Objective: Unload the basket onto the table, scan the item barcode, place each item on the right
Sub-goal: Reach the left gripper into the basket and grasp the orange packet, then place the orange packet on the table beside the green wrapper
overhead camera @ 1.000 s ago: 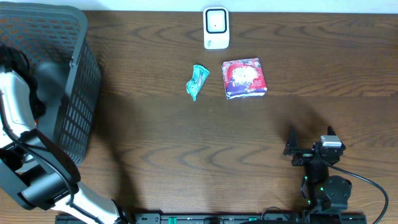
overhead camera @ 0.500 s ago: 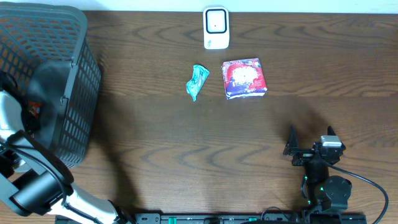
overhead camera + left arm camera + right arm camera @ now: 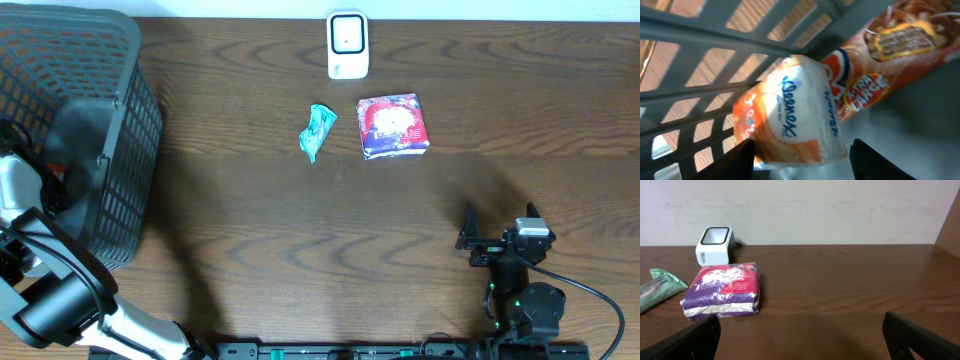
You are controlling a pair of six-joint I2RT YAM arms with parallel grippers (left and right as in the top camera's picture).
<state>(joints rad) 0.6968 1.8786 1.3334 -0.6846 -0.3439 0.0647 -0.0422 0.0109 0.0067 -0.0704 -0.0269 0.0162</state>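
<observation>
The basket (image 3: 110, 60) holds the left gripper (image 3: 807, 160), so that arm is nearer. Inside lies an orange bag (image 3: 880, 65) marked "EXTRA LARGE". Against it, dead ahead between the left fingers, sits a pack (image 3: 790, 120), its script apparently Kleenex; pinched or merely straddled, I cannot tell. The right gripper (image 3: 498, 215), far right of the basket, is spread wide and empty. The scanner (image 3: 347, 45) stands well right of the basket.

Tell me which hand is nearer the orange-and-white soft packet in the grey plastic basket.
Left. The left hand is inside the basket with its fingers either side of the packet; the right hand sits far across the table, open.
</observation>
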